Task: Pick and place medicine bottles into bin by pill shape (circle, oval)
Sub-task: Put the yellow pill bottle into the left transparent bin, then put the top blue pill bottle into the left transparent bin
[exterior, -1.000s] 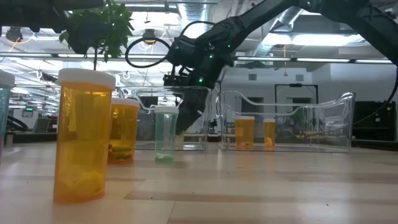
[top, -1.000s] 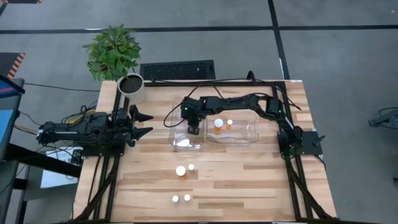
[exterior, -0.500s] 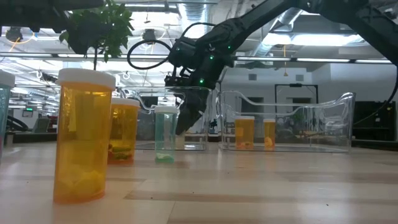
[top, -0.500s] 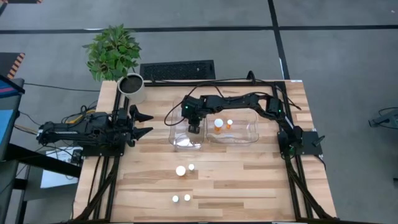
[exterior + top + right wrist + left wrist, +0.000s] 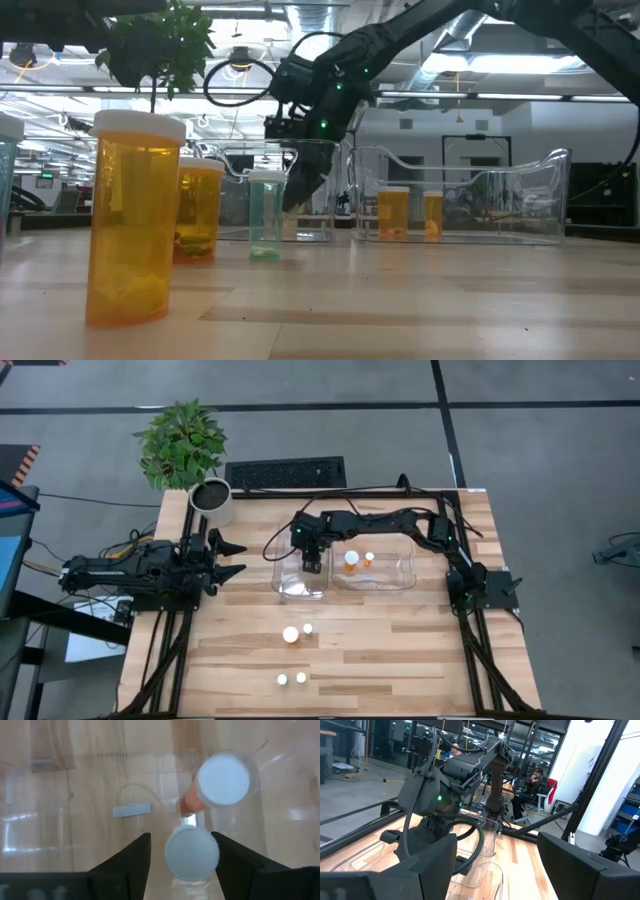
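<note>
My right gripper point(image 5: 312, 563) hangs open over the left clear bin point(image 5: 281, 586), fingers pointing down; it also shows in the low view point(image 5: 298, 190). In the right wrist view two white-capped bottles stand in the bin below it. One point(image 5: 192, 853) is between my open fingers without touching them. The other point(image 5: 222, 779), with an orange body, is beyond it. Two amber bottles point(image 5: 352, 558) point(image 5: 369, 558) stand in the right clear bin point(image 5: 402, 576). Several more bottles point(image 5: 291, 634) point(image 5: 283, 680) stand on the table nearer the front. My left gripper point(image 5: 236, 560) waits open at the table's left edge.
A white plant pot point(image 5: 211, 501) stands at the far left corner. In the low view a large amber bottle point(image 5: 135, 220), a second amber one point(image 5: 200, 210) and a teal one point(image 5: 265, 215) stand in front of the bins. Bare wood lies at the front right.
My right gripper has risen a little above the left bin and shifted slightly toward the far edge.
</note>
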Robot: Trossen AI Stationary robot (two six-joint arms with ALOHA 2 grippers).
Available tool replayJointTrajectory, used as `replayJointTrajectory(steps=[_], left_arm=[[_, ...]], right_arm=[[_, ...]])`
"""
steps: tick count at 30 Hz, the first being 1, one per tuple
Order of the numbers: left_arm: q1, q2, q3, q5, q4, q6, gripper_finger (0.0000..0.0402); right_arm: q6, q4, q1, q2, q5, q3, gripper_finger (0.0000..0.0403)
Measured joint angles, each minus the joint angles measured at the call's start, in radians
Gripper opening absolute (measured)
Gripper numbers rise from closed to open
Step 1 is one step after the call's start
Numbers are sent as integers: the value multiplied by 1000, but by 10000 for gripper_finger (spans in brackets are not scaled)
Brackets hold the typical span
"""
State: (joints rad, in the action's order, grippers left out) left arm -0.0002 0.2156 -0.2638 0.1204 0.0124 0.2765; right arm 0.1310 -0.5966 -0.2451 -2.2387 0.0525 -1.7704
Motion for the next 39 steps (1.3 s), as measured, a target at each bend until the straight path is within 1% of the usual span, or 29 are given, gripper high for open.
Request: replayJointTrajectory(steps=[5, 13, 19, 22, 25, 28, 32, 33, 36, 39], left_arm=[[0, 0, 0, 0, 0, 0, 270], [0, 0, 0, 0, 0, 1, 270], [0, 0, 0, 0, 0, 1, 270], [0, 0, 0, 0, 0, 1, 270], [0, 0, 0, 0, 0, 1, 270], [0, 0, 0, -3, -1, 7, 270], [0, 0, 0, -8, -4, 8, 270], [0, 0, 0, -8, -5, 8, 270], [0, 0, 0, -8, -8, 12, 270], [0, 0, 0, -8, -8, 20, 270]], right_arm=[[9, -68, 0, 0, 0, -58, 211], [19, -278, 0, 1, -8, -188, 209], [20, -585, 8, 1, -6, -389, 205], [24, -755, 32, 6, -3, -505, 203], [14, -897, 69, 33, -1, -585, 202], [-32, -976, 119, 115, 1, -565, 202], [-140, -961, 211, 264, -2, -494, 202], [-169, -958, 241, 303, -18, -473, 202], [-289, -950, 346, 408, -145, -385, 202], [-385, -861, 465, 496, -281, -260, 202]])
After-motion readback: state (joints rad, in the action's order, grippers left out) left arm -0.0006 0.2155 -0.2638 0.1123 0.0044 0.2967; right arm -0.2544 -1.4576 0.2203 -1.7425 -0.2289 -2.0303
